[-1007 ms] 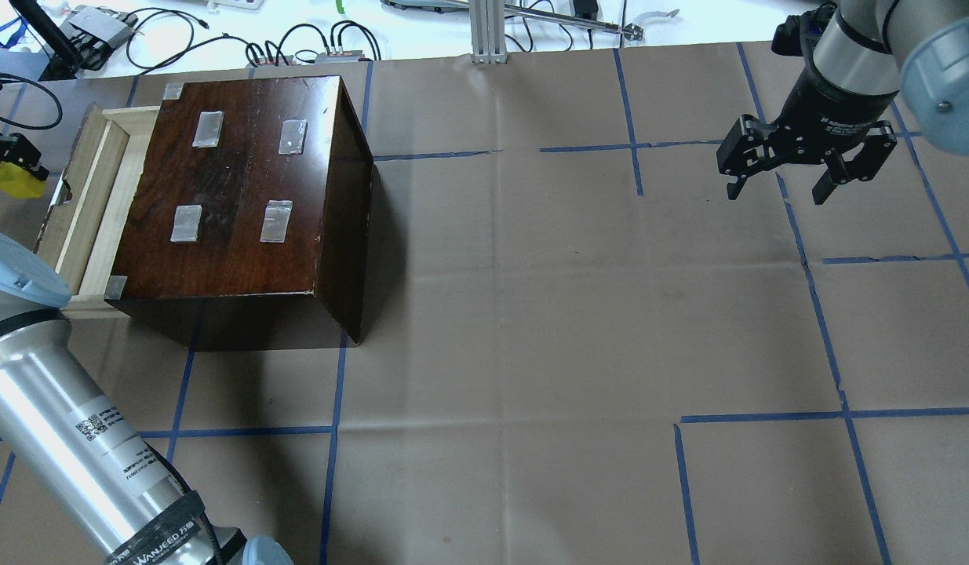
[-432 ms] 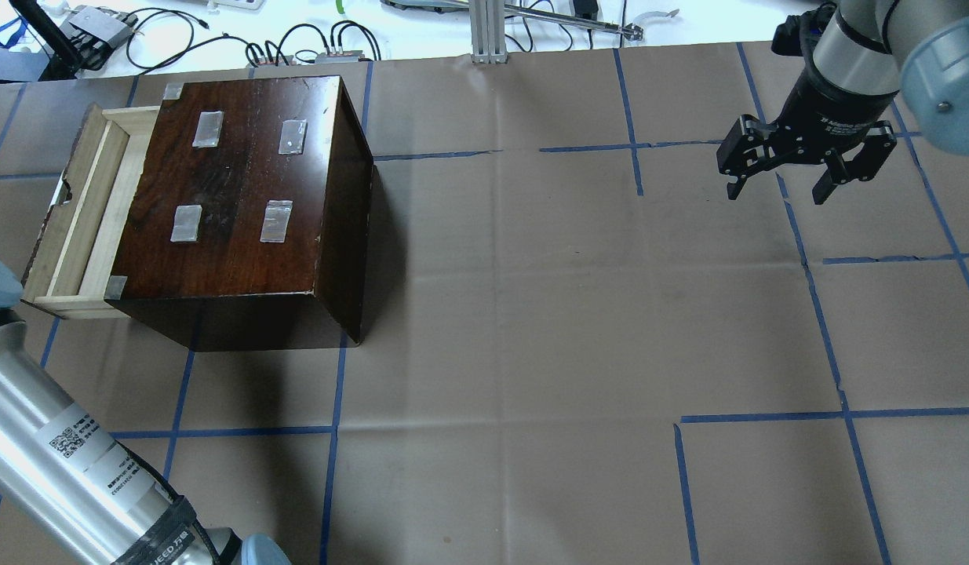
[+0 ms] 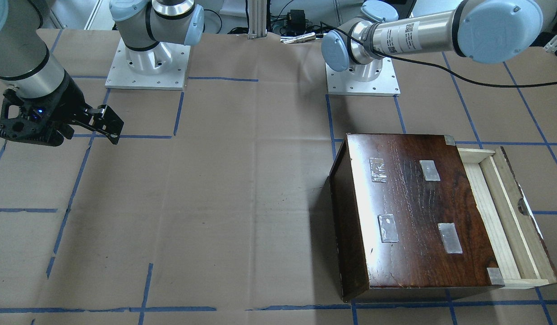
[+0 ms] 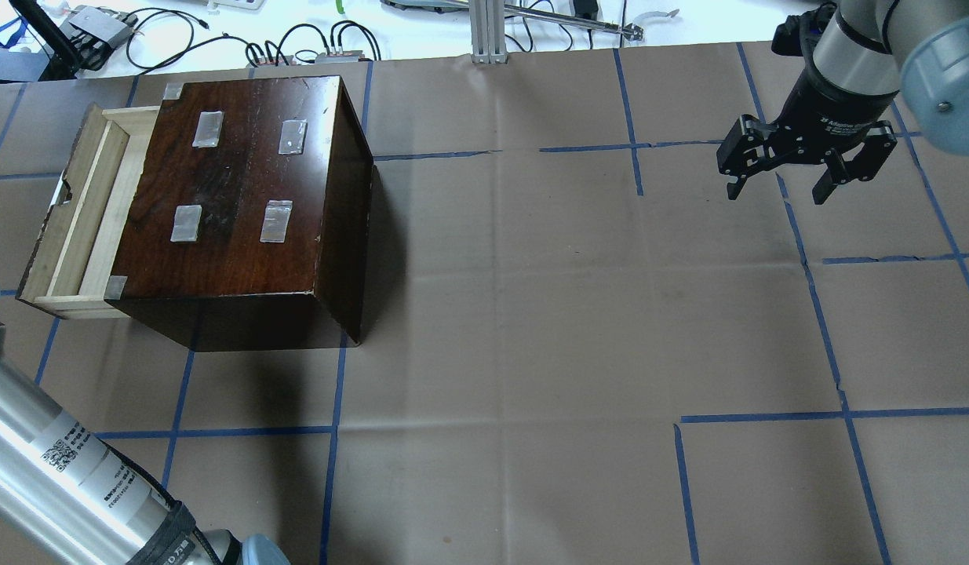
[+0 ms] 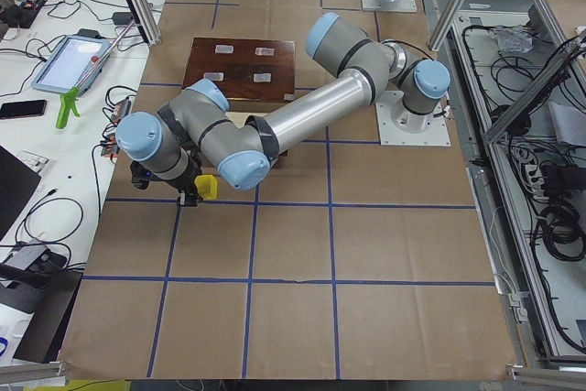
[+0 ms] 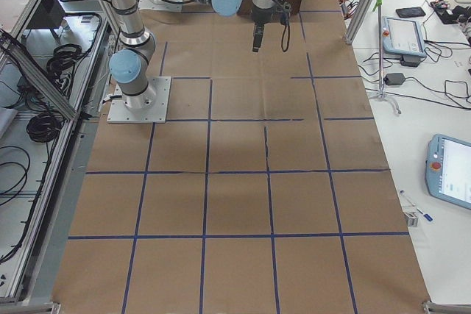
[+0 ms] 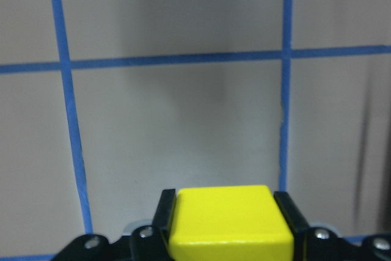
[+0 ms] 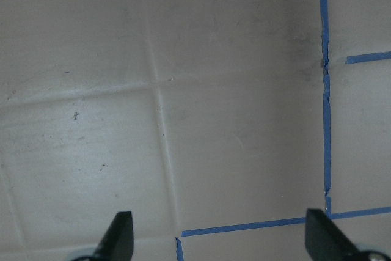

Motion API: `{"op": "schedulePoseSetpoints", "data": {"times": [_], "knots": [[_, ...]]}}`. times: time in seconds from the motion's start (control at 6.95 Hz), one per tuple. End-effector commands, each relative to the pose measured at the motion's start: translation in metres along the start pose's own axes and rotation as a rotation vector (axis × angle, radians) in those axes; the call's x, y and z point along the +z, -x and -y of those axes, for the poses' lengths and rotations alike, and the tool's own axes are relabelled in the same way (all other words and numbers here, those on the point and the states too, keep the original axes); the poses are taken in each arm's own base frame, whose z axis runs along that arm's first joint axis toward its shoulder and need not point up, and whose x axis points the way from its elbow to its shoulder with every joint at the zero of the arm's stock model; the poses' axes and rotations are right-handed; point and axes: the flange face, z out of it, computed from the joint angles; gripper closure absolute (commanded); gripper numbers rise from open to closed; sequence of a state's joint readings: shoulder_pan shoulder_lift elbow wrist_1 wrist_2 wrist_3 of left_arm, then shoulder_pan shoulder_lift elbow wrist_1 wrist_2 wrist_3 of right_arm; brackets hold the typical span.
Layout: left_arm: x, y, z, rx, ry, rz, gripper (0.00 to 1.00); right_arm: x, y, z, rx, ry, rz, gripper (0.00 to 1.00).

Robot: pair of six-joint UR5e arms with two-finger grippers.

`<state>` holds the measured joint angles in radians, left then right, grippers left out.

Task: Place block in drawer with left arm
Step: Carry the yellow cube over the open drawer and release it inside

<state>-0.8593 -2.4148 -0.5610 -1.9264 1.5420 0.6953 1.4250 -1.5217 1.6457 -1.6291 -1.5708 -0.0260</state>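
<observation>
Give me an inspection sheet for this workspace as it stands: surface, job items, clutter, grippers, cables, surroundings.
Surface: brown paper with a blue tape grid, creased.
Job's things: yellow block held outside the drawer; drawer pulled out of the dark box, no block in it.
Clutter: nothing seen.
Grippers: left gripper shut on the block; right gripper open, nothing between its fingers.
Cables: black cable trails from the left arm; more cables beyond the table's far edge.
Surroundings: teach pendant on a side bench.
</observation>
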Motion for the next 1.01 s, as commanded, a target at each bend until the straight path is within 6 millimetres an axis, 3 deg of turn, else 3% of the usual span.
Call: {"op": "schedulePoseSetpoints", "data": {"times": [0.0,0.29,0.58,0.72,0.86], "knots": [[0.001,-0.038,-0.037,-0.031,0.016,-0.018,0.80,0.000,0.000,0.000,0.000,0.000,0.000,0.00],[0.015,-0.083,-0.080,-0.057,-0.027,0.015,0.79,-0.001,0.000,0.000,0.000,-0.001,0.000,0.00],[0.036,-0.195,-0.077,0.037,-0.153,0.127,0.74,0.000,0.000,0.000,0.000,0.000,0.000,0.00],[0.042,-0.228,-0.086,0.036,-0.159,0.131,0.74,0.000,0.000,0.000,0.000,0.000,0.000,0.00],[0.041,-0.242,-0.098,0.020,-0.161,0.128,0.74,0.000,0.000,0.000,0.001,0.000,0.000,0.00]]}}
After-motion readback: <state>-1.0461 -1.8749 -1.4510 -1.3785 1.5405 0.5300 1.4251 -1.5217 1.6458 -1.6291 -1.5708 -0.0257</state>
